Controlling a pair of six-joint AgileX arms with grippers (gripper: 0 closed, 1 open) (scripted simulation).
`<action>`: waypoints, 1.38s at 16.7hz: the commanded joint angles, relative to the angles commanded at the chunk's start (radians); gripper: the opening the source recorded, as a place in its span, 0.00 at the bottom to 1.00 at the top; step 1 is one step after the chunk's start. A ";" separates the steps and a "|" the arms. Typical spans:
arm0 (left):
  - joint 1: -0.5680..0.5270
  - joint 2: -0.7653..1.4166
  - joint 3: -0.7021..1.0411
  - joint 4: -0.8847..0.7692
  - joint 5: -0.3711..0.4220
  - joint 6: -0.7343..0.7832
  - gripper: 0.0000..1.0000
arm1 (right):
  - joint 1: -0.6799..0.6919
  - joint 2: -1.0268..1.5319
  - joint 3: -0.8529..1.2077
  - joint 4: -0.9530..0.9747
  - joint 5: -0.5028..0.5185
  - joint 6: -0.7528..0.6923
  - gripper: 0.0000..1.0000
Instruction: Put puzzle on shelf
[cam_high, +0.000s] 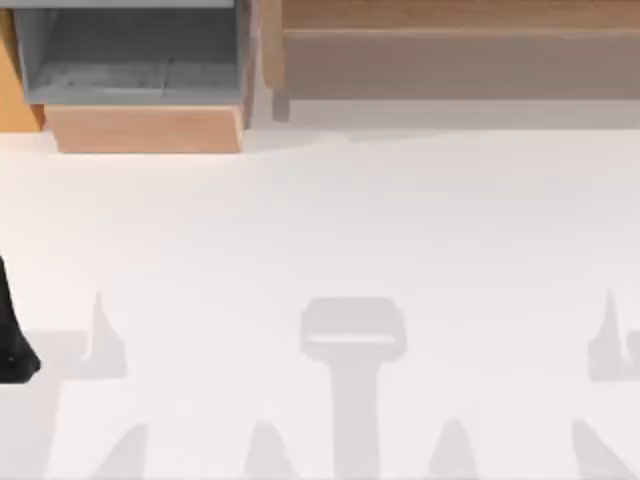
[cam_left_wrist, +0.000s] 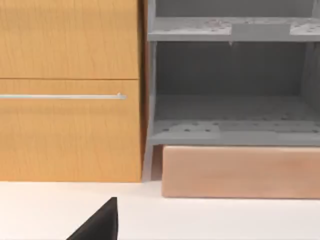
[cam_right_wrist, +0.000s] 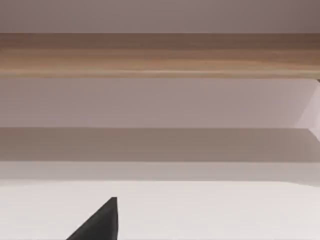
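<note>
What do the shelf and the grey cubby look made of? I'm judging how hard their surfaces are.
The shelf looks like matt brown wood: streaky grain on top, a brown front edge. The grey cubby looks like speckled, mottled grey board, possibly stone or painted; its front board looks like pale, smooth wood.

- My table (cam_high: 330, 220) is plain white, crossed by pale grey shadows.
- The shelf (cam_high: 460, 15) is brown wood with a brown-grey shadow below it.
- Left of the shelf, the cubby (cam_high: 130, 50) is grey with mottled, speckled boards and a light-wood front board (cam_high: 145, 128).
- Left of the cubby, the cabinet (cam_left_wrist: 70, 90) is orange wood grain with a silver handle (cam_left_wrist: 62, 96).
</note>
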 joint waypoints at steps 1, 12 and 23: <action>0.000 0.000 0.000 0.000 0.000 0.000 1.00 | 0.000 0.000 0.000 0.000 0.000 0.000 1.00; 0.089 0.491 0.238 0.254 0.100 0.340 1.00 | 0.000 0.000 0.000 0.000 0.000 0.000 1.00; 0.286 1.555 0.750 0.801 0.317 1.082 1.00 | 0.000 0.000 0.000 0.000 0.000 0.000 1.00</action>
